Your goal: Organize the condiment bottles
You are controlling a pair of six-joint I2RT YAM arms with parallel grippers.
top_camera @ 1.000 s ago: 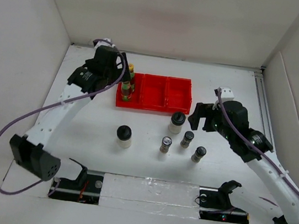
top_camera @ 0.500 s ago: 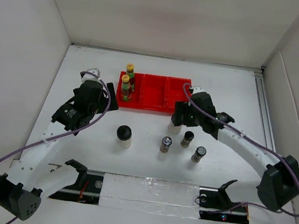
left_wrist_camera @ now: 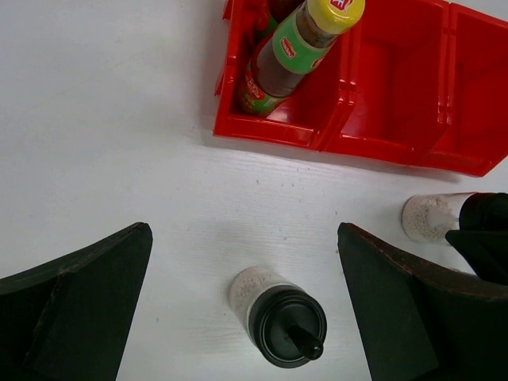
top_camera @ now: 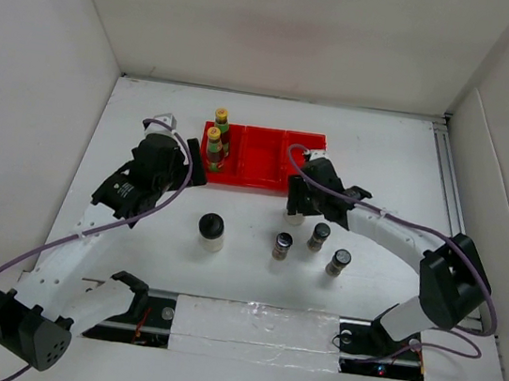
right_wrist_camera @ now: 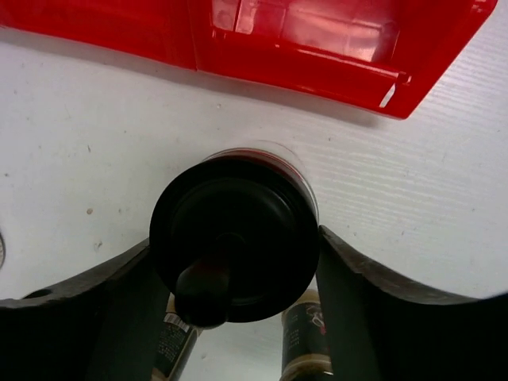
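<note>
Black-lidded jar [right_wrist_camera: 232,230] within right pincer [right_wrist_camera: 235,258]

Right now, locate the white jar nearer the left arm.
Top view, left of centre: the white jar stands left of the three shakers, below the red tray.

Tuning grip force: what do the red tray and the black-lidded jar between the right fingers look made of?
Tray: likely moulded plastic, glossy, translucent red where light passes through. Jar: lid looks black plastic, slight sheen; body clear, white contents showing through, plastic or glass I cannot tell.
</note>
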